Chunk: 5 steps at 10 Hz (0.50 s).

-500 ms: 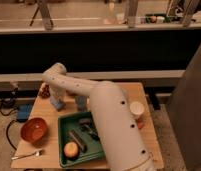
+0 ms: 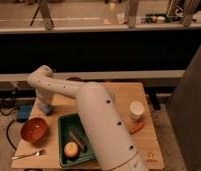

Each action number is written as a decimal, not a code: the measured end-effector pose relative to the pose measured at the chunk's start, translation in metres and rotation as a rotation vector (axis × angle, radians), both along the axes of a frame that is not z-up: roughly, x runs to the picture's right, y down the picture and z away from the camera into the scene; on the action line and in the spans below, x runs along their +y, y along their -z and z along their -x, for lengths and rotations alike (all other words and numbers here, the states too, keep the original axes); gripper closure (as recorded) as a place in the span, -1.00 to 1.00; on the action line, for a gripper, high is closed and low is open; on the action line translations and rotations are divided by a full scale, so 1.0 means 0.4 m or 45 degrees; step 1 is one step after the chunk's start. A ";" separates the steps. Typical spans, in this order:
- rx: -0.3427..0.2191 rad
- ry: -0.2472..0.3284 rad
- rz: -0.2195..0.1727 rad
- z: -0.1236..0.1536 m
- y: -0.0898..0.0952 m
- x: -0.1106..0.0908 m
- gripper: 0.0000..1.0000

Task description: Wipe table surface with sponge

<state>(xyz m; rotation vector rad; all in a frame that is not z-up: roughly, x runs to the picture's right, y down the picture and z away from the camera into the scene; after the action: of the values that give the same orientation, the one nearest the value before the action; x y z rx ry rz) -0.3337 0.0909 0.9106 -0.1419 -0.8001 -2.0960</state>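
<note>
The table surface is a light tan wooden top. My white arm reaches from the bottom centre up to an elbow at the far left, then points down. My gripper is at the table's left edge, right over the sponge. The sponge is a small pale-blue block, partly hidden beneath the gripper. It rests on or very near the wood.
An orange bowl and a fork sit at the front left. A green tray holds a round fruit and a dark utensil. A white cup and an orange item are on the right. A darker blue box lies left.
The arm's elbow and gripper have shifted left and slightly toward the front edge, with the sponge beneath. Other objects have not moved.
</note>
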 end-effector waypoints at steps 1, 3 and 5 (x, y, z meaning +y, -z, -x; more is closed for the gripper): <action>-0.008 0.016 0.008 -0.008 0.012 0.018 0.84; -0.010 0.029 0.020 -0.061 0.051 0.052 0.84; 0.001 0.031 0.020 -0.125 0.080 0.070 0.84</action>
<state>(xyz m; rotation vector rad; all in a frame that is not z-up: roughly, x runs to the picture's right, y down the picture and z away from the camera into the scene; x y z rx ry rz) -0.2838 0.1190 0.8785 -0.1621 -0.8185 -2.1124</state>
